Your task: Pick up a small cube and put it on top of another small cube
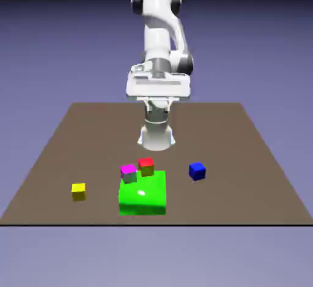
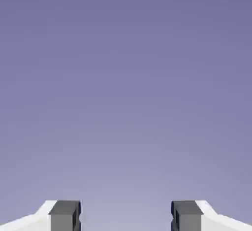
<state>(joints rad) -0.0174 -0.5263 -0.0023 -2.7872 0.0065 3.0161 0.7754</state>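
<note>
Pincer (image 2: 126, 215) fingers stand wide apart with nothing between them, facing only blue-violet backdrop. On the desk (image 1: 244, 151), the yellow cube (image 1: 78, 189) sits alone toward the exterior view's left, well apart from the dark blue cube (image 1: 197, 170) right of the green block (image 1: 143, 194).

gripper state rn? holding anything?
Gripper: open, the two fingertips stand wide apart with only backdrop between them; holding nothing.
</note>
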